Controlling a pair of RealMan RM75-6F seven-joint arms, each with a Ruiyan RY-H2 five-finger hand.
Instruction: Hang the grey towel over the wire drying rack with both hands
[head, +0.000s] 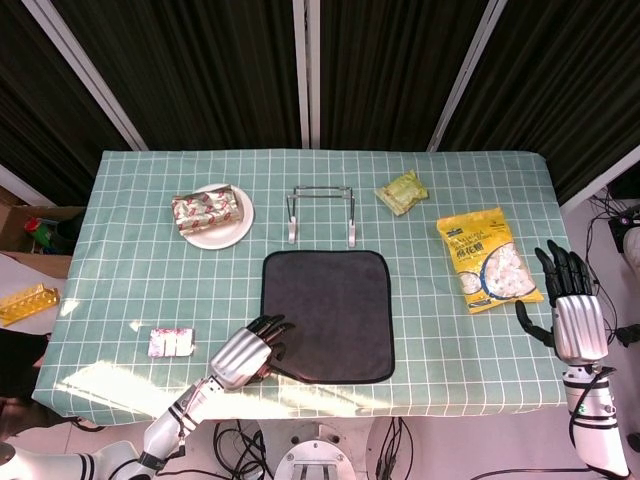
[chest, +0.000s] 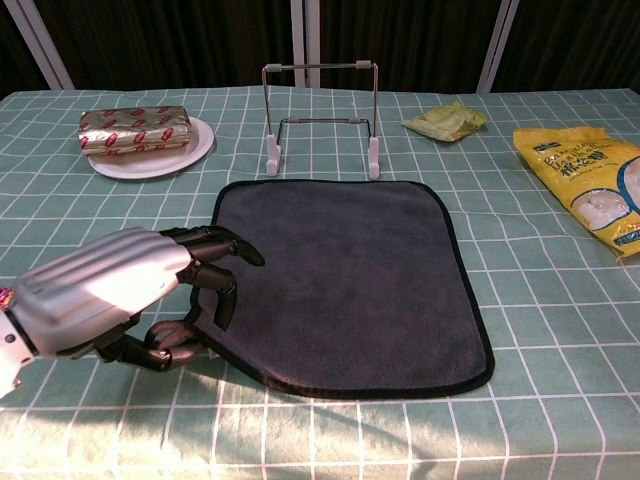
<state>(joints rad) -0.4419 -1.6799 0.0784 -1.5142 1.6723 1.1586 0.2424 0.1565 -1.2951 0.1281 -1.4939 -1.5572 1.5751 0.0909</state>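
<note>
Chest view: grey towel (chest: 345, 280) flat on checked tablecloth (chest: 560, 330), just in front of wire drying rack (chest: 321, 115), apart from it. Left hand (chest: 110, 295) at towel's near-left corner, fingers curled onto the lifted edge; apparently pinching it, grip partly hidden. Right hand (head: 572, 305) off table's right edge, fingers spread, holding nothing.

table (head: 130, 270), green check cloth | grey towel (head: 330, 310) flat | wire rack (head: 321, 213) | plate (head: 214, 231) | yellow bag (head: 487, 259) | green packet (head: 402, 192)
</note>
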